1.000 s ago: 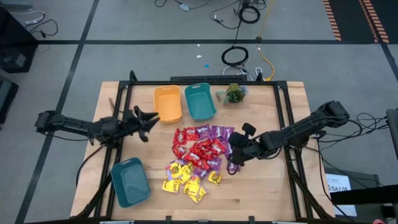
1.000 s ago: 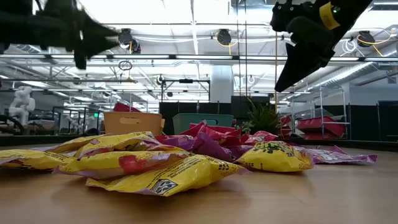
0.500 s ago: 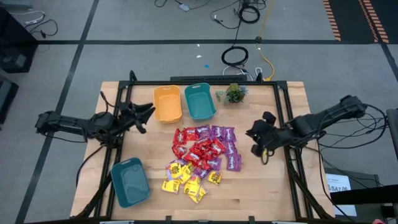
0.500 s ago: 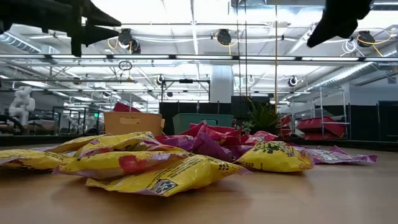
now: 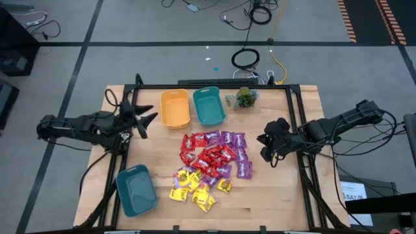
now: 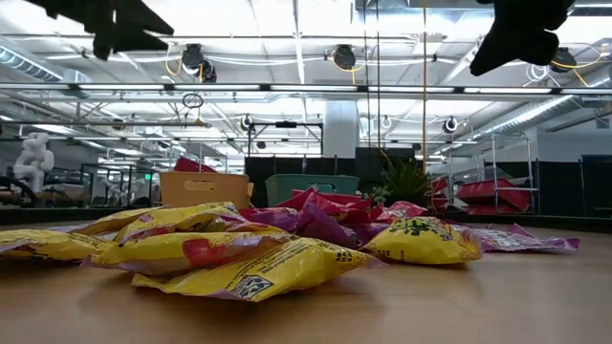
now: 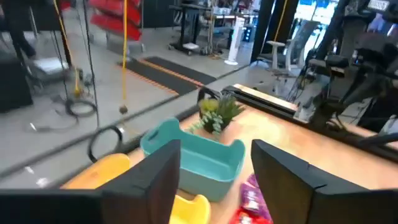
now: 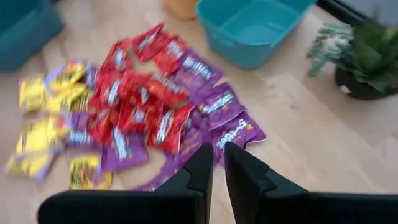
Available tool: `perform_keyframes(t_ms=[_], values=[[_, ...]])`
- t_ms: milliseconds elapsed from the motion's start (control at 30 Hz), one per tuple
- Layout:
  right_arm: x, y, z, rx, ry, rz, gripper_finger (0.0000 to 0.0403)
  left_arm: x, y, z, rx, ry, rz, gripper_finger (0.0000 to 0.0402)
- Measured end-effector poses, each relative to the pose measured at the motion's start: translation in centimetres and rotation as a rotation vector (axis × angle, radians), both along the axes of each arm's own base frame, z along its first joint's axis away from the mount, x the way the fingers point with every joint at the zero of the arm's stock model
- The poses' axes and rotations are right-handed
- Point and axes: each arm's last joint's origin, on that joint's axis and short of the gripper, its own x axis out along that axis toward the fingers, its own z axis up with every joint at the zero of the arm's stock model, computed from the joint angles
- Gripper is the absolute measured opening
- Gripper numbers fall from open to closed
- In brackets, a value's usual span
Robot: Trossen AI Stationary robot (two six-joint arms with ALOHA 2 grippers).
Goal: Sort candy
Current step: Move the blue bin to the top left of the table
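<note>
Of the red, purple and yellow candy [image 5: 211, 162] labels, red and purple are partly readable, yellow unreadable; left claw [image 5: 144, 121] wide, right claw [image 5: 271, 155] closed, empty.

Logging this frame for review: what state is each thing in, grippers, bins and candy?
Left gripper: open, empty, raised beside the orange bin.
Right gripper: shut, empty, right of the pile.
Orange bin: upright, empty.
Teal bin by plant: upright, empty.
Near teal bin: upright, empty.
Candy: unsorted, piled on the table.
</note>
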Motion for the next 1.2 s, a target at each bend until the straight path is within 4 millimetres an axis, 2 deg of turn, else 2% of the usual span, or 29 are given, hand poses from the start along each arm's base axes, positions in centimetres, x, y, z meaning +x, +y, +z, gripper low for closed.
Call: perform_keyframes(t_ms=[167, 300, 500, 767, 1000, 1200], values=[[0.1, -0.6, 0.2, -0.035, -0.054, -0.118, 0.0031, -0.8, 0.3, 1.9, 0.255, 0.105, 0.061, 0.0233], [0.5, -0.9, 0.4, -0.019, -0.098, -0.153, 0.0031, -1.3, 0.5, 2.4, 0.297, 0.109, 0.106, 0.0233], [0.6, -0.8, 0.3, -0.021, -0.091, -0.145, 0.0031, -1.3, 0.4, 2.6, 0.194, 0.021, 0.109, 0.0234], [0.4, -0.8, 0.0, -0.128, 0.001, -0.048, 0.0031, -0.8, 0.4, 2.4, -0.068, -0.141, 0.139, 0.0233], [0.4, -0.9, 0.0, -0.131, 0.008, -0.049, 0.0031, 1.6, 0.1, 0.7, -0.241, -0.100, 0.217, 0.0233], [0.4, -0.8, 0.0, -0.116, 0.001, -0.060, 0.0031, 2.7, -0.8, 0.1, -0.473, 0.041, 0.235, 0.0232]])
